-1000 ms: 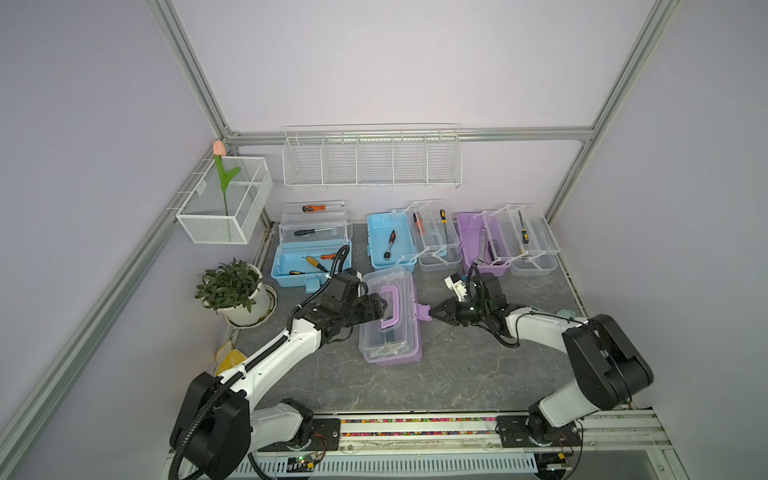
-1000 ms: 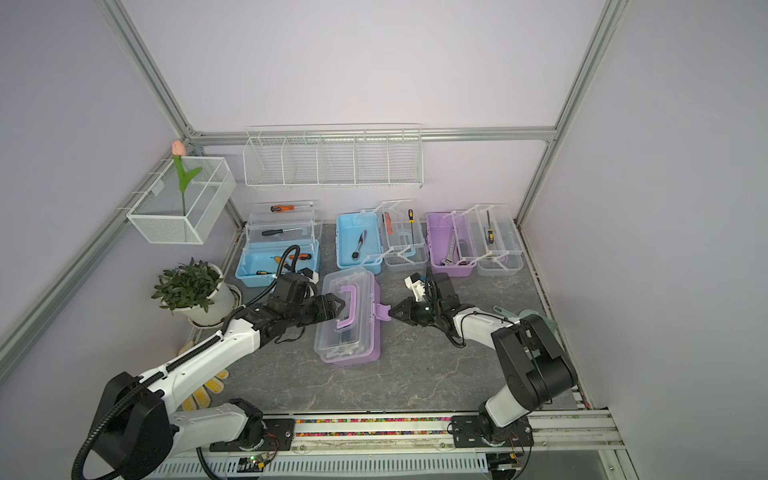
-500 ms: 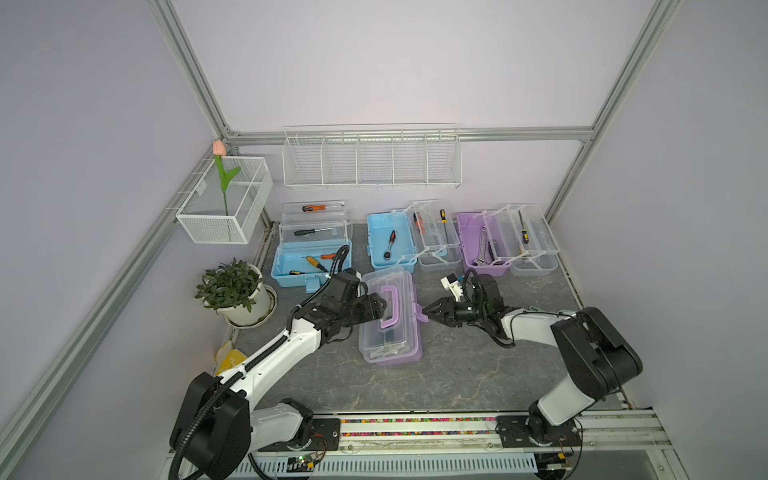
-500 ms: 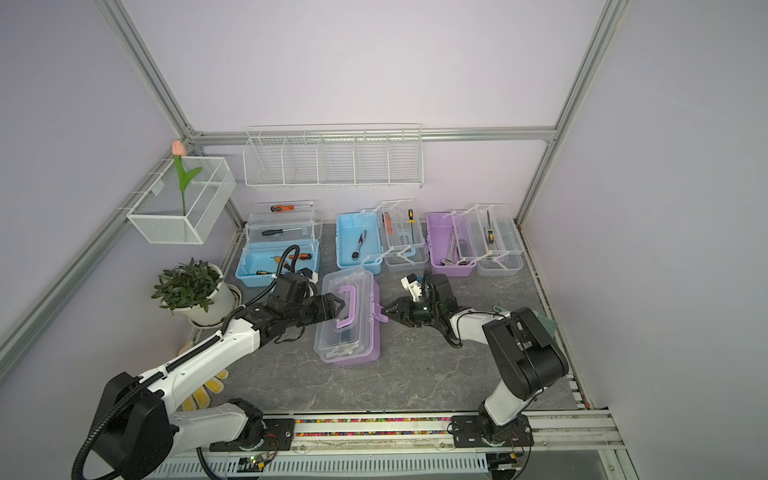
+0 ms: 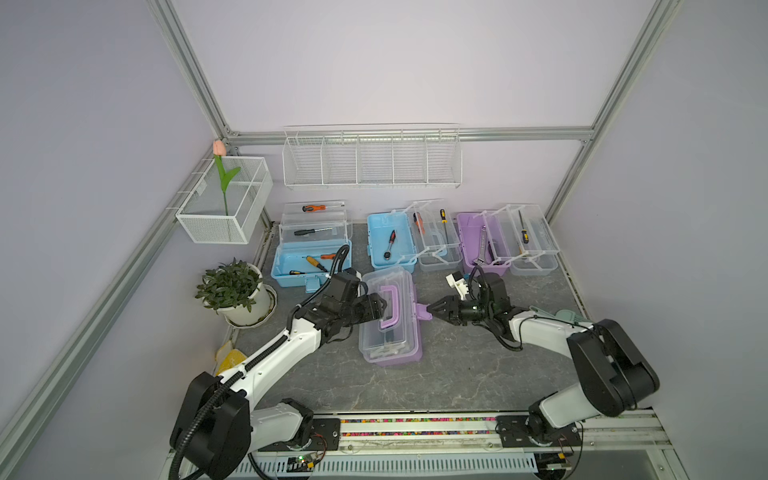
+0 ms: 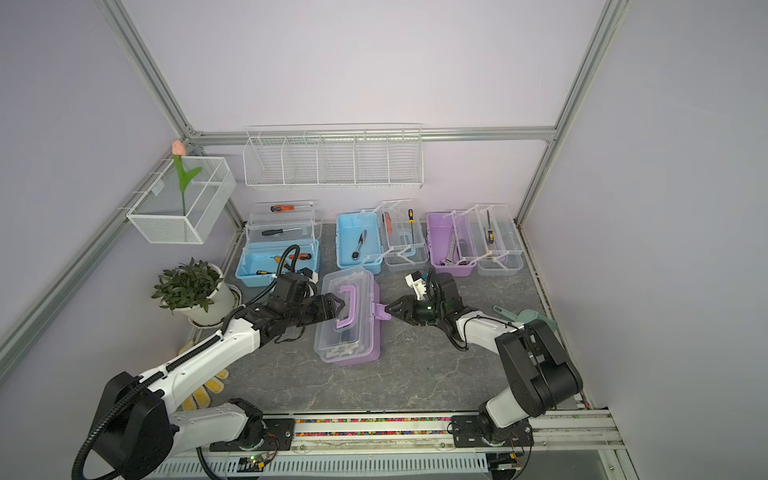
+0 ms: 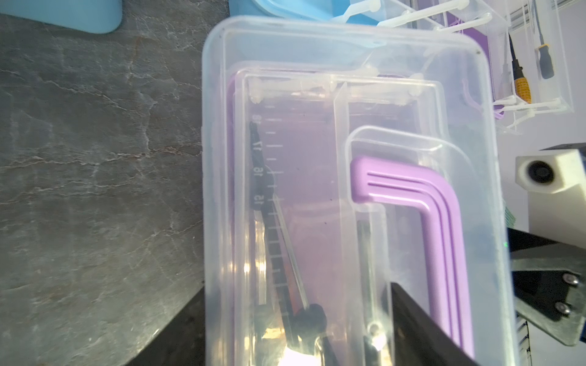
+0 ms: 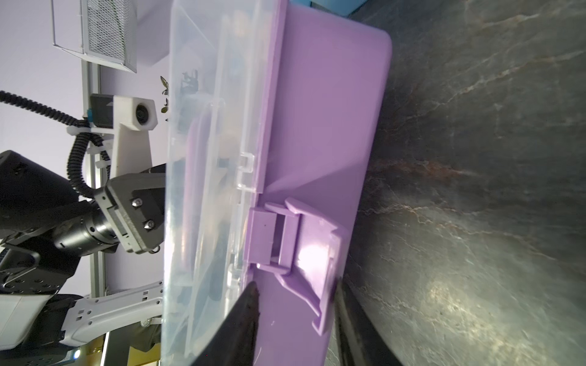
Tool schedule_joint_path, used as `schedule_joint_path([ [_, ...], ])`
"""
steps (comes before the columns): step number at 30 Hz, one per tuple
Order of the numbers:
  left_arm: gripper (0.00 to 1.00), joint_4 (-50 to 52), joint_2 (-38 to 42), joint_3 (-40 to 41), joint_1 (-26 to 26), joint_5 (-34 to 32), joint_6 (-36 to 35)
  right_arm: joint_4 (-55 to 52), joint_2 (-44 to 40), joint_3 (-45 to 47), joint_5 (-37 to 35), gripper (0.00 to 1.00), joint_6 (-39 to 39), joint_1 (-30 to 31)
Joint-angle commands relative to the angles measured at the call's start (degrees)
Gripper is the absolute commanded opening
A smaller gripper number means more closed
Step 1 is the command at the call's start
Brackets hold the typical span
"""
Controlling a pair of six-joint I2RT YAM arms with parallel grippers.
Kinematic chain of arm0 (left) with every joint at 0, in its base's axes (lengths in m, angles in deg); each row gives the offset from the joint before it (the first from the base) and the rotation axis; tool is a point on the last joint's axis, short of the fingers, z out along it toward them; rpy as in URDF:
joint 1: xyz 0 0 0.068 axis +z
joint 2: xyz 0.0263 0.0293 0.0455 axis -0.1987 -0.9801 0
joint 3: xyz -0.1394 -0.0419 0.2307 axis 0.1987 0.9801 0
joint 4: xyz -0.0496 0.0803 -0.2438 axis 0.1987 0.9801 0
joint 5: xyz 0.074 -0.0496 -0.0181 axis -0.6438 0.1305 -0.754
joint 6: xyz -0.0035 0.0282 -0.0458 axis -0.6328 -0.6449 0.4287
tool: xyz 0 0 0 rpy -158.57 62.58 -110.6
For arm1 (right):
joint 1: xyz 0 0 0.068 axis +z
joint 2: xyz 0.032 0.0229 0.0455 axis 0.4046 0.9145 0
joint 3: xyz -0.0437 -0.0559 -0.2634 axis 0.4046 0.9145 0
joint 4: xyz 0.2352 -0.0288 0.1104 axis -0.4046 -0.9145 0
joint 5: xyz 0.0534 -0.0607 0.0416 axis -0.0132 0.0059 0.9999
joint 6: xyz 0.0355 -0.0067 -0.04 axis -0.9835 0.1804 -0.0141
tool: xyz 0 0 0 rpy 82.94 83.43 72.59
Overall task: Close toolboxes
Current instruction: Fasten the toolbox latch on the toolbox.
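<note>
Well, the right gripper (image 5: 432, 309) stood with its black jaws parted, the flared purple latch (image 8: 298, 250) between them. Opposite, the left gripper (image 5: 380, 308) was spread wide over the glossy clear lid (image 7: 285, 63), beside the ribbed handle (image 7: 437, 215). That purple toolbox (image 5: 395, 357) lay mid-table on the grey marbled tabletop (image 5: 457, 374), its long axis toward the back wall, latch facing right. Behind it stood 3 open ones: the left blue box (image 5: 309, 268), the middle blue box (image 5: 388, 249), the right purple box (image 5: 471, 245).

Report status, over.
Left gripper open, on lid of purple toolbox. Right gripper open, straddling its latch, not yet fastened. Three toolboxes behind lie open. Nothing in the way.
</note>
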Motion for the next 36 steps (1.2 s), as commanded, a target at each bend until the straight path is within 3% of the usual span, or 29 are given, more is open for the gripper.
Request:
schedule_joint_path([
  [1, 0.59, 7.1, -2.2, 2.3, -0.1, -3.5, -1.3, -0.2, -1.8, -1.1, 2.3, 0.41, 1.6, 0.2],
  [12, 0.55, 5.4, -3.9, 3.6, -0.1, -3.8, -1.4, -2.0, -2.5, -2.1, 3.4, 0.44, 1.9, 0.2],
  [17, 0.53, 4.5, -4.3, 3.5, -0.1, -2.7, -1.2, -1.7, -0.8, -2.7, 3.5, 0.52, 2.1, 0.5],
  [22, 0.52, 4.1, -4.2, 3.7, -0.1, -2.4, -0.8, 1.8, 1.7, -2.7, 3.6, 0.59, 0.4, 1.4],
  [36, 0.52, 3.4, -4.6, 2.9, -0.9, -1.8, -0.3, 11.7, 7.3, -3.1, 3.0, 0.64, -5.1, 4.1],
])
